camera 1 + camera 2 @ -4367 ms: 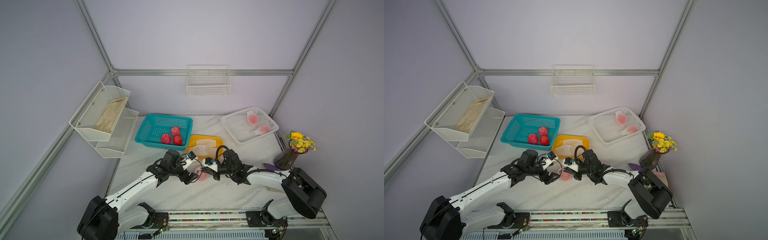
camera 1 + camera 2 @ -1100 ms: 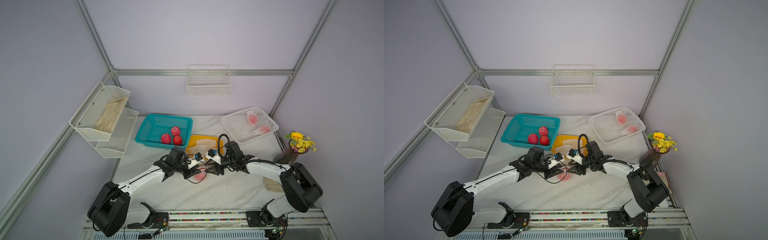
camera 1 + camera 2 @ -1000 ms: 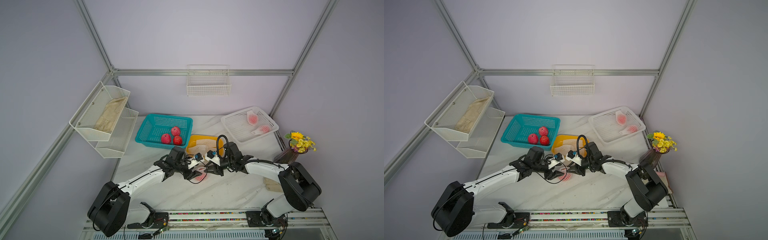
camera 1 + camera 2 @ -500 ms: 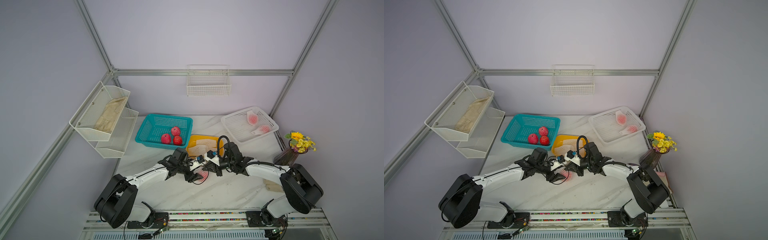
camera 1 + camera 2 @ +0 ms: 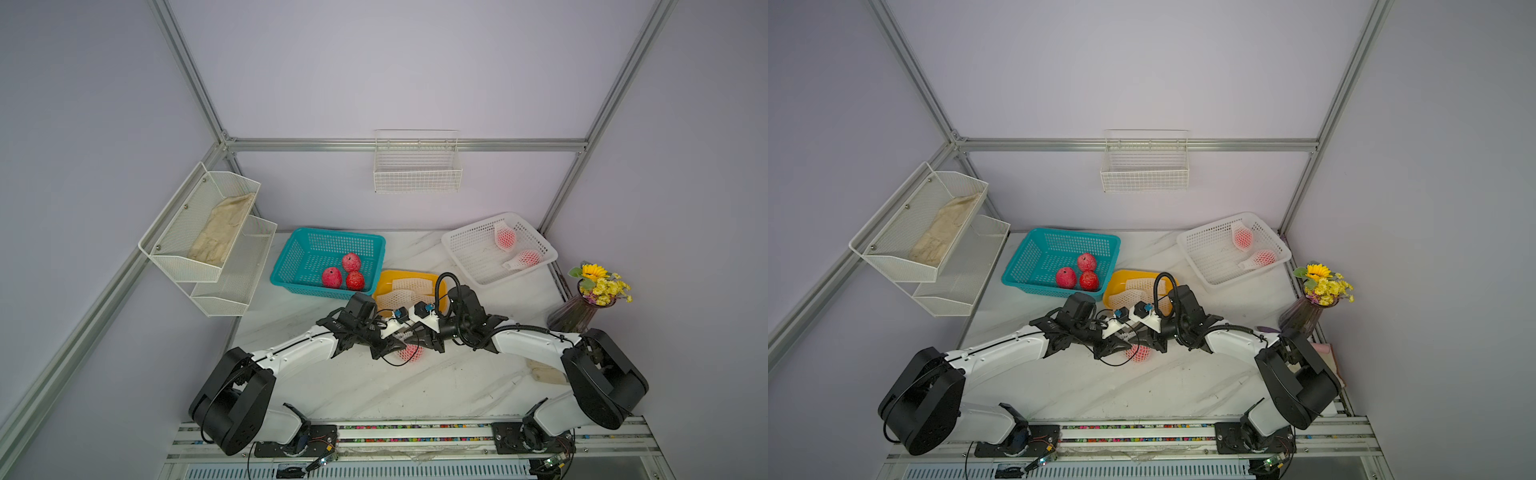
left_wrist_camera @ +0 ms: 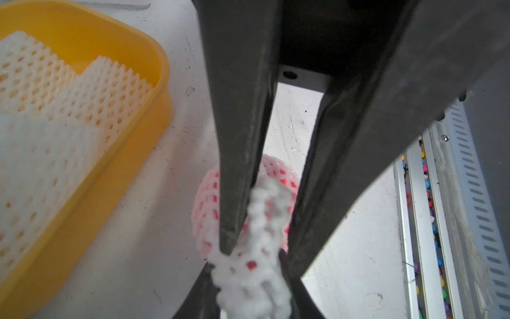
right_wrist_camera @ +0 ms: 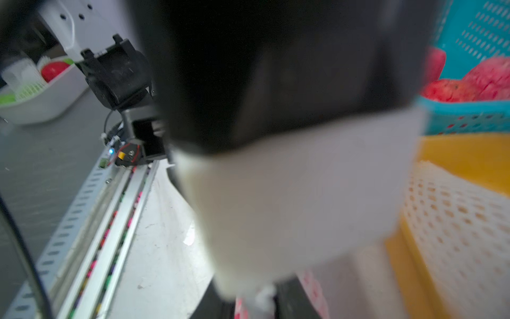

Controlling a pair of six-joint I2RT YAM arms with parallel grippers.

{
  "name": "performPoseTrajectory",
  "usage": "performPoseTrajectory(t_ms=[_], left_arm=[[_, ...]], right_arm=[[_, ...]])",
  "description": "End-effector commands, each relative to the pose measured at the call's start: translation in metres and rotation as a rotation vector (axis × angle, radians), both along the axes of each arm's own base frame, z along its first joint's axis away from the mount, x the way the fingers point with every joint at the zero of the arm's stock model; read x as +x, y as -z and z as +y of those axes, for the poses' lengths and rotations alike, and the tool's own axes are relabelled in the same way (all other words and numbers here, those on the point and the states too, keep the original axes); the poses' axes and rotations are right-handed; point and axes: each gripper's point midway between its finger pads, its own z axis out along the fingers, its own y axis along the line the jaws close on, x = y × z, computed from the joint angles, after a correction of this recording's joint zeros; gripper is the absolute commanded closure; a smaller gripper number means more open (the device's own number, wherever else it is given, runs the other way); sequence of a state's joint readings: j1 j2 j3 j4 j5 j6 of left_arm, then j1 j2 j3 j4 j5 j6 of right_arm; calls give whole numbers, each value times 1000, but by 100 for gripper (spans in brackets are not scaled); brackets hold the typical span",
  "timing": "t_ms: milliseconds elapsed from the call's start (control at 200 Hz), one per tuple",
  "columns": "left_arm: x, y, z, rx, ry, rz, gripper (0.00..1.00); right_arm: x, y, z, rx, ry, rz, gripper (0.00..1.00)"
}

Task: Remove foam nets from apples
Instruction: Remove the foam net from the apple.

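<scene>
A netted apple [image 5: 412,352] [image 5: 1138,353] lies on the marble table between both arms. In the left wrist view its foam net [image 6: 256,243] bunches up off the apple [image 6: 205,198], and my left gripper [image 6: 259,251] [image 5: 397,343] is closing on that loose end. My right gripper [image 5: 422,339] [image 7: 256,303] meets it from the other side; its fingers [image 6: 299,295] stand apart around the same net end, blurred. Three bare apples [image 5: 343,274] sit in the teal basket [image 5: 332,235]. Two netted apples [image 5: 505,239] [image 5: 526,258] lie in the white basket [image 5: 461,239].
A yellow tray [image 5: 409,273] [image 6: 154,55] holding empty nets [image 5: 401,296] stands just behind the grippers. A vase of flowers [image 5: 582,313] is at the right edge. A wire shelf [image 5: 208,241] hangs on the left and a wire basket [image 5: 417,168] on the back wall.
My left gripper is closing onto the net's loose end. The right gripper's jaws, shut half a second ago, have parted. Both arms stay together over the apple.
</scene>
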State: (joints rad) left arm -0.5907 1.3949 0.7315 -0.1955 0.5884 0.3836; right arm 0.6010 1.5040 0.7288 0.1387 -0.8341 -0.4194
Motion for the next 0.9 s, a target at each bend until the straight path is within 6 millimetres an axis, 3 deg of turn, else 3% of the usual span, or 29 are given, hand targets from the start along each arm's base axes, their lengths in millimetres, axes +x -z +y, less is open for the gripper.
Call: performPoseTrajectory(t_ms=[0, 215, 735, 895], left_arm=[[11, -36, -13, -76, 15, -80, 74], [10, -43, -7, -74, -6, -122, 79], [9, -51, -2, -79, -14, -168, 87], [9, -59, -4, -100, -8, -175, 89]], right_arm=[[7, -9, -4, -24, 49, -61, 50], [2, -1, -14, -43, 72, 9, 22], [2, 28, -8, -81, 42, 153, 21], [6, 18, -4, -22, 46, 109, 28]])
